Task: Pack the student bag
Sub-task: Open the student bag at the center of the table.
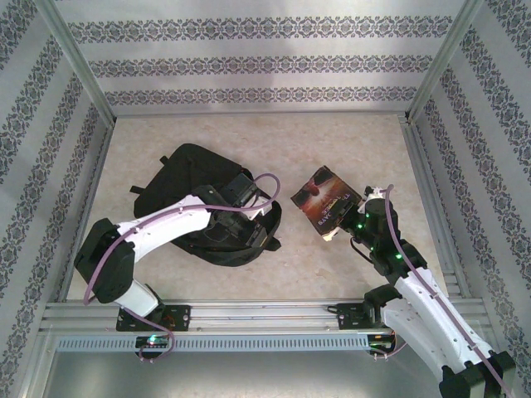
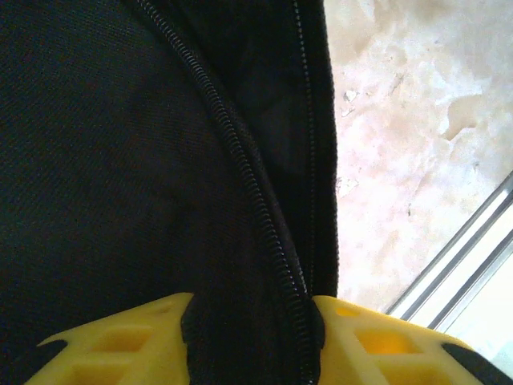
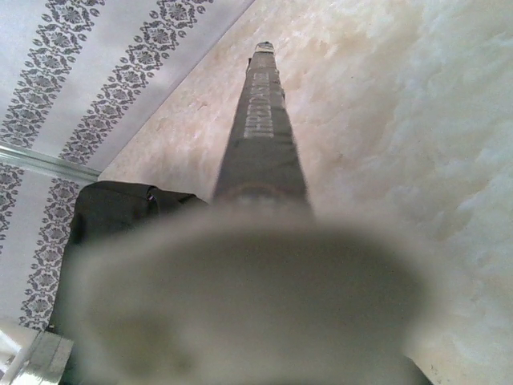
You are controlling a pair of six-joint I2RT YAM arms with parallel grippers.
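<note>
The student bag [image 1: 187,178], a large black fabric backpack, lies flat left of the table's middle. My left gripper [image 1: 240,197] reaches over its right side. In the left wrist view the yellow fingers [image 2: 120,345] are partly open, closing astride the black bag's zipper [image 2: 240,160]. My right gripper [image 1: 340,227] holds a dark book with a reddish cover [image 1: 325,201], tilted above the table just right of the bag. In the right wrist view the book's spine [image 3: 260,144] runs away from the camera. A blurred pale shape hides the fingers there.
Patterned walls with aluminium posts enclose the marbled table [image 1: 348,141]. A metal rail [image 1: 249,319] runs along the near edge. The bag's corner [image 3: 120,210] lies left of the held book. Bare tabletop [image 2: 401,120] lies right of the bag.
</note>
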